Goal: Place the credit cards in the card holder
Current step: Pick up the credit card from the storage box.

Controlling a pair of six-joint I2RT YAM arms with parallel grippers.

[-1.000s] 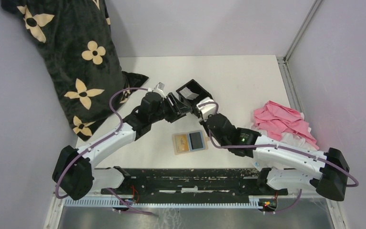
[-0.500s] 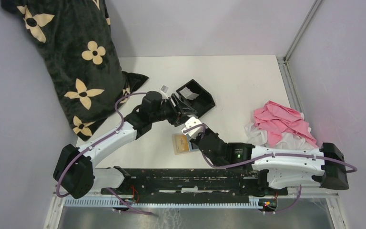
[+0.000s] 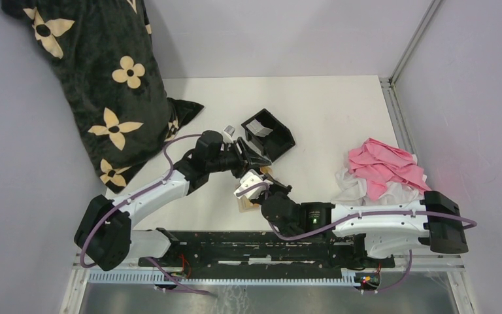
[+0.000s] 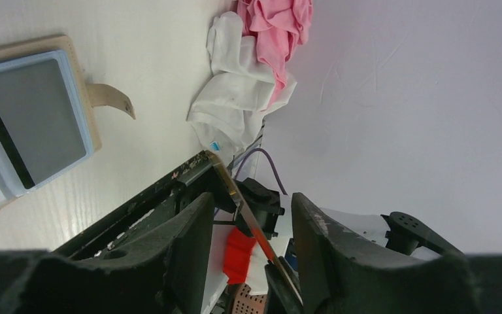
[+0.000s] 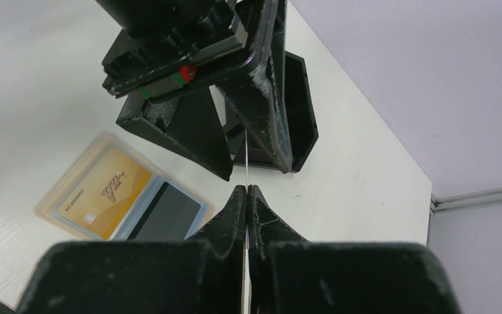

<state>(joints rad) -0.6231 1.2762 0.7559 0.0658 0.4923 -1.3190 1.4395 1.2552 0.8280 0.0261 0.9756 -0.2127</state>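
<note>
- Now R pincer [image 5: 246,190] hangs high over the wallet [image 5: 46,209], nearer the bases than a sec ago, when it was up by the tray [image 3: 286,140]. It's clamped tight on an orange card [image 5: 246,157], seen edge-on.
- Wallet lies open on the bench [image 3: 340,111]. Gold card [image 5: 104,196] & blue card [image 5: 163,219] sit side by side on it; tucked in or just laid, can't tell.
- L pincer [image 4: 251,203] followed, also off the tray. Abt half open, fingers either side of the orange card, gripping nothing.
- So 3rd card is fetched; prob. only seating it remains.
</note>
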